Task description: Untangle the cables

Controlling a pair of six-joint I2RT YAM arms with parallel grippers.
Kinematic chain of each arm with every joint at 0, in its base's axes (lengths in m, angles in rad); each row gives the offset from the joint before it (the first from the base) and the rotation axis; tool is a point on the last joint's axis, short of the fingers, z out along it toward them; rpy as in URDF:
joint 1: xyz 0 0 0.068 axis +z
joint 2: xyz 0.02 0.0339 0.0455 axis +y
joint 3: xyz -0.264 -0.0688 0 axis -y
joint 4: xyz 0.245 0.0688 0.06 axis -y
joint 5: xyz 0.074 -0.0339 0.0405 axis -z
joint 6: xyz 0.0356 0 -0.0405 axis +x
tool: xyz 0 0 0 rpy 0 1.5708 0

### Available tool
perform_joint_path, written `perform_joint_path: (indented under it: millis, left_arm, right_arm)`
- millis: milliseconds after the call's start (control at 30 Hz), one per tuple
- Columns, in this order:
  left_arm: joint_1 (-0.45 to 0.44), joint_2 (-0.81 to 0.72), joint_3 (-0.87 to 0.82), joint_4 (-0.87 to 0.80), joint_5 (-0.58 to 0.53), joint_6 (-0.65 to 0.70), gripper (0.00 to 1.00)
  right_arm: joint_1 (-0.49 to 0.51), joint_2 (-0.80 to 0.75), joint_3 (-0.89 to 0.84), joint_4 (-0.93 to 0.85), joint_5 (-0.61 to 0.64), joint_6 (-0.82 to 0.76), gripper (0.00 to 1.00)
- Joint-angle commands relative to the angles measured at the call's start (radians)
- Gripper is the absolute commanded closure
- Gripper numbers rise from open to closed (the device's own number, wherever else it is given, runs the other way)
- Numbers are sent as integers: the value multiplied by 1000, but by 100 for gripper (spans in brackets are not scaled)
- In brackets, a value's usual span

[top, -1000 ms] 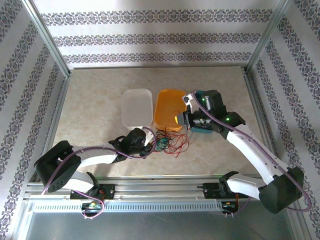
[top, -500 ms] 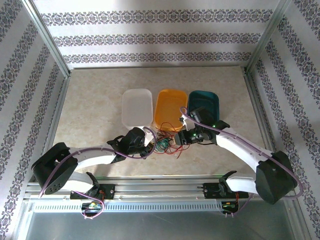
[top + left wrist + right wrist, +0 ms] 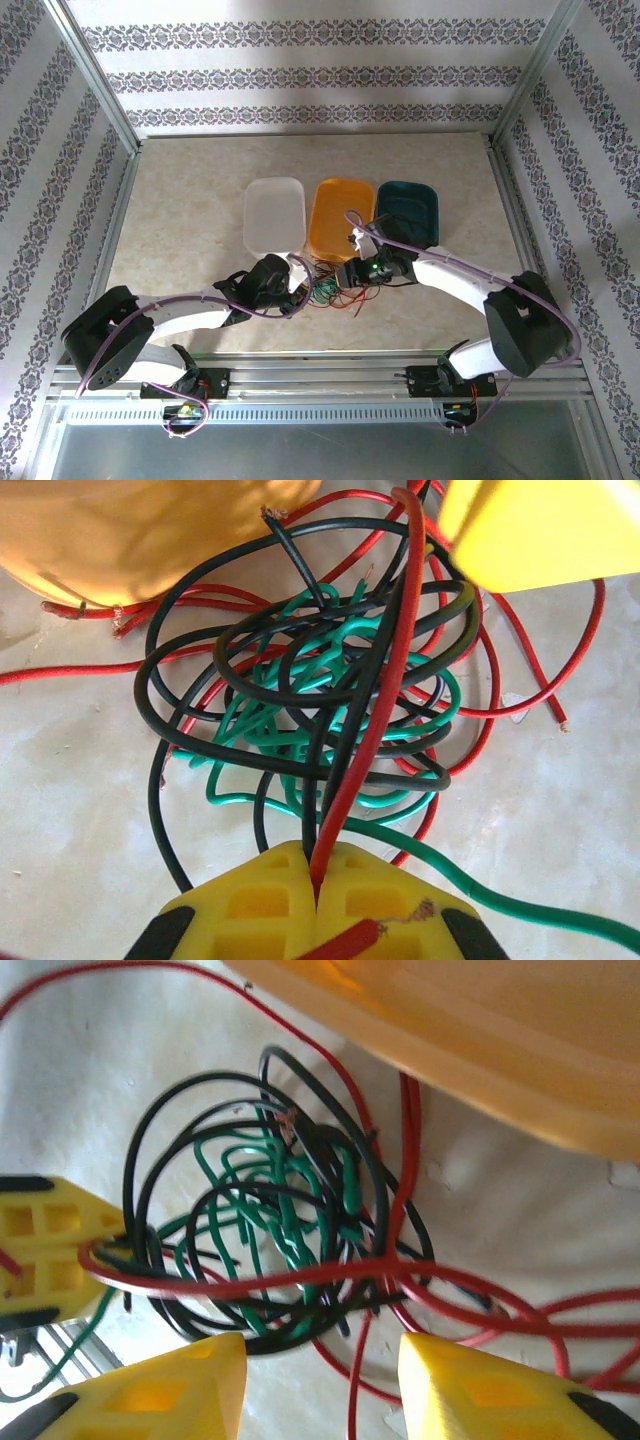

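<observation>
Top view: cables (image 3: 335,290) too small to separate by strand; left gripper (image 3: 297,284) and right gripper (image 3: 346,276) cover part of the tangle. Left wrist view: orange tray (image 3: 120,530) blurred, cut by top edge; green cable (image 3: 520,908) leaves right edge. Right wrist view: tray blurred, red cable (image 3: 250,1288) leaves right edge

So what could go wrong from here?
The left tool is shut on the red cable, threaded through black cable and green cable loops: pulling may tighten the knot. The right tool is open over the tangle and could pinch several strands. The orange tray beside it may get dragged.
</observation>
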Motion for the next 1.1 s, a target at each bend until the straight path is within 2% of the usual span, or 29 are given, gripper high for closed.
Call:
perform_joint_path:
  millis: [0, 467, 767, 933, 1067]
  left_arm:
    - [-6, 0, 13, -8, 16, 13, 100]
    - [-7, 15, 7, -11, 22, 14, 100]
    - [-9, 22, 5, -13, 15, 20, 100]
    - [-9, 13, -9, 3, -63, -15, 100]
    - [-9, 3, -26, 20, -169, -59, 100]
  right_arm:
    - [5, 33, 35, 80, -51, 35, 57]
    - [-28, 126, 48, 146, -45, 60, 60]
    - [-40, 144, 58, 162, -64, 59, 93]
    - [-44, 79, 33, 164, -66, 60, 96]
    - [-58, -14, 35, 89, -153, 21, 95]
